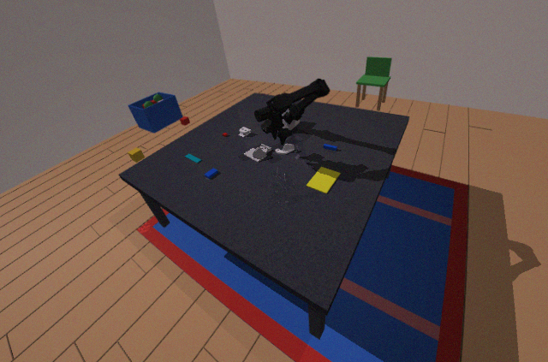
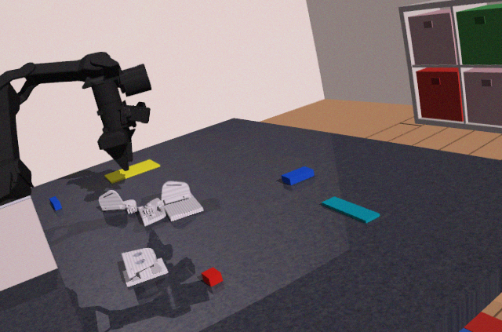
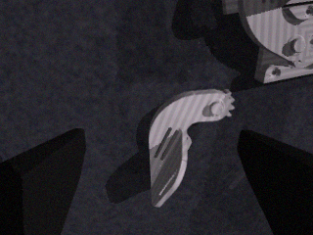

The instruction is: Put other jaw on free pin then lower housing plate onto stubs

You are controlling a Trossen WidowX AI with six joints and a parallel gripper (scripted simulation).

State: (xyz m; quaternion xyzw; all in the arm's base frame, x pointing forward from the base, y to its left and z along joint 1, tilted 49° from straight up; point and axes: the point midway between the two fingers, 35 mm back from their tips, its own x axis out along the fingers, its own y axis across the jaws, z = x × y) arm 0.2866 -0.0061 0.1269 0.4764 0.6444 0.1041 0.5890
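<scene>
- Plainly, the gripper (image 1: 281, 139) (image 2: 126, 167) (image 3: 163, 139) is spread wide and holds nothing, its dark fingertips at the left and right of the wrist view.
- Between them in that view, lower down on the table, lies the loose toothed piece (image 1: 285, 149) (image 2: 110, 201) (image 3: 168, 118), teeth toward the upper right.
- The pinned assembly (image 1: 252, 154) (image 2: 186, 209) (image 3: 266, 71) sits at the wrist view's upper right, apart from that piece; the housing plate (image 1: 244, 131) (image 2: 142, 264) waits at lower left in the exterior view.
- The step in hand seems to be picking up the loose piece; next the arm should centre, descend and close across its curved body, keeping the teeth free for meshing.
- The wrist view's edge cuts off the assembly, and the free pin cannot be singled out with confidence. The top view shows these parts too small to judge their fit.
</scene>
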